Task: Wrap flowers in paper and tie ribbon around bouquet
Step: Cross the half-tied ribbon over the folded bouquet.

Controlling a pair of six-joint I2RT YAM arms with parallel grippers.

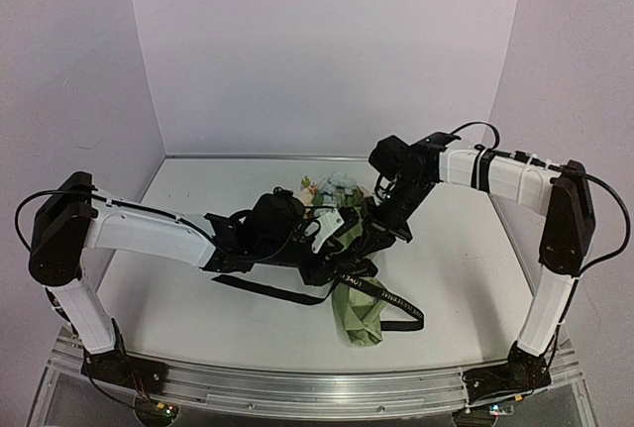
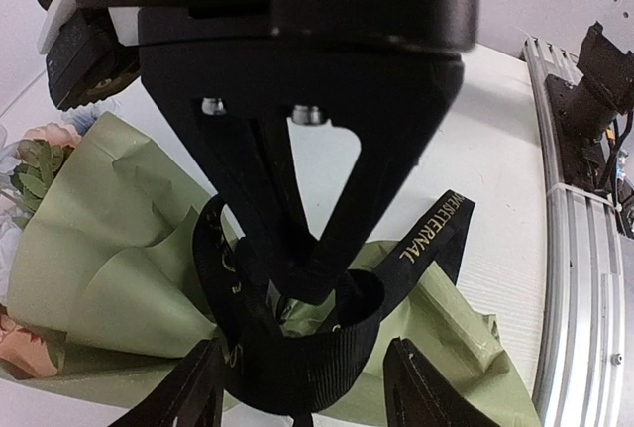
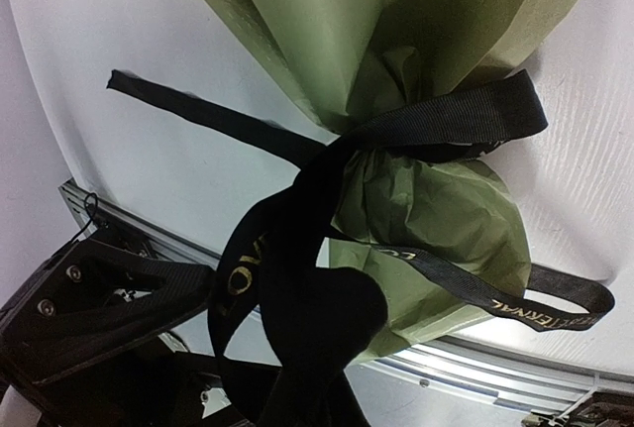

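The bouquet lies mid-table, its flowers (image 1: 337,187) pointing to the back wall and the narrow end of its green paper (image 1: 359,320) to the near edge. The black ribbon (image 1: 388,300) circles the cone's neck (image 3: 466,115), and its loose ends trail across the table. My right gripper (image 1: 389,217) hangs over the neck, shut on a raised loop of ribbon (image 3: 332,318). My left gripper (image 2: 302,348) stands open, one finger on either side of that loop (image 2: 297,368), just above the paper (image 2: 109,249). Cream blooms and leaves (image 2: 40,155) show at the left edge.
An aluminium rail (image 1: 317,387) runs along the table's near edge, close to the cone's tip. White walls close the back and both sides. The right arm's base (image 2: 604,80) sits on the rail (image 2: 580,249).
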